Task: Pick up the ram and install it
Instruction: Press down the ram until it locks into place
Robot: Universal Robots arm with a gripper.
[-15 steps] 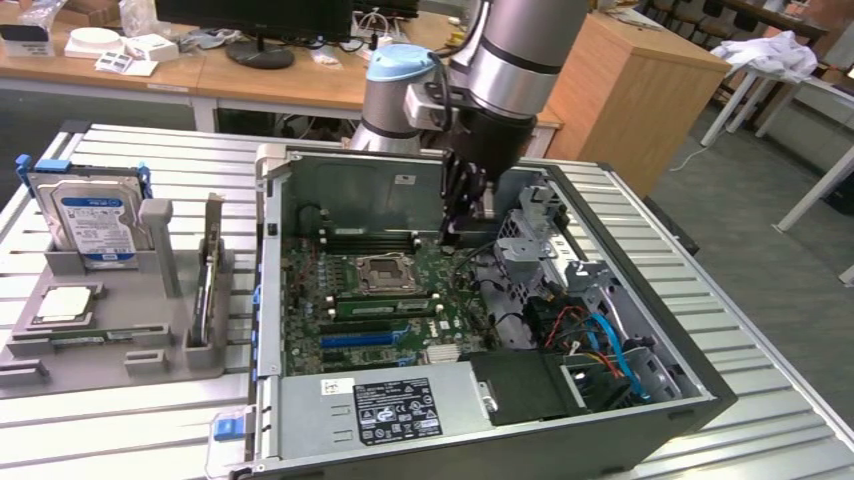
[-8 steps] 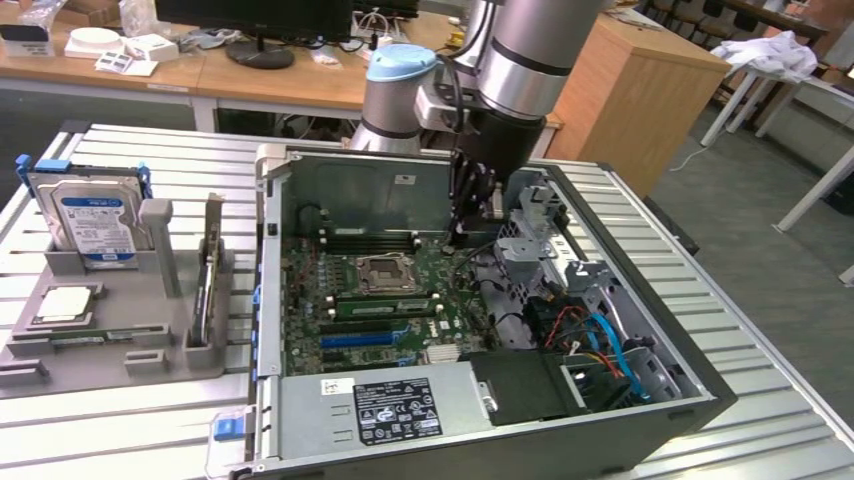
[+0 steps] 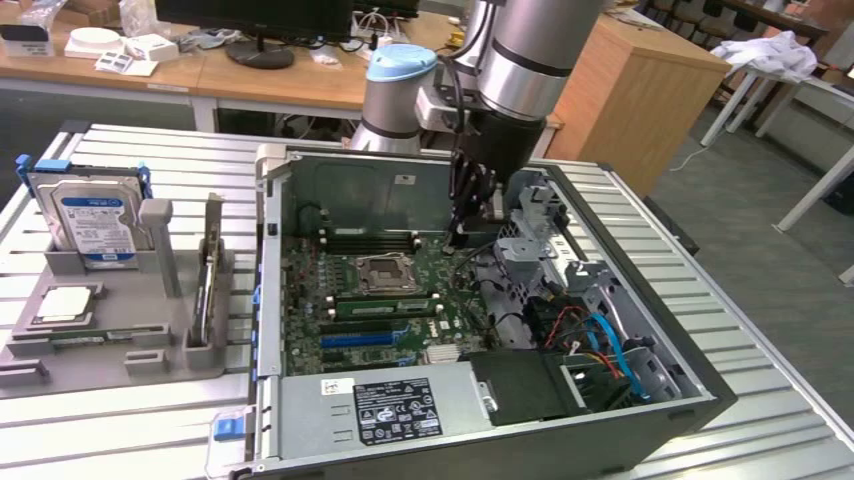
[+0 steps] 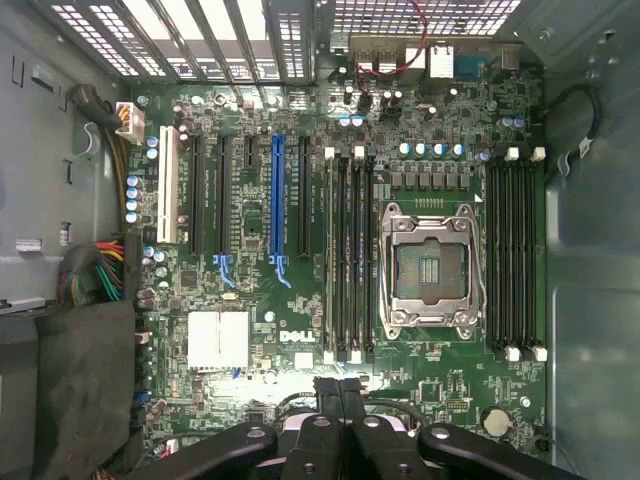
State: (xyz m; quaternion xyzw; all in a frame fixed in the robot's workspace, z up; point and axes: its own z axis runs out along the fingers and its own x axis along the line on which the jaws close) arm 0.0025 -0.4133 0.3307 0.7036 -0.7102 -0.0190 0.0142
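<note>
Gripper [image 3: 461, 236] is inside the PC case [image 3: 400, 175]. Its fingers [image 4: 325, 400] are pinched together with nothing between them. Ram [image 3: 382, 304] stands on edge in a memory slot just beside the CPU socket [image 3: 380, 272], on the socket's side facing the blue slot [image 3: 363, 338], and looks seated. Fingertips hang above the board past one end of that slot row, near the socket, apart from the ram. Hard drive [image 3: 94, 215] is upright in the grey tray [image 3: 80, 365], well apart from the socket and outside the case.

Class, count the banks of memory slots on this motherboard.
2: one bank between the CPU socket and the blue slot, the other bank beyond the socket. None seems hidden.
</note>
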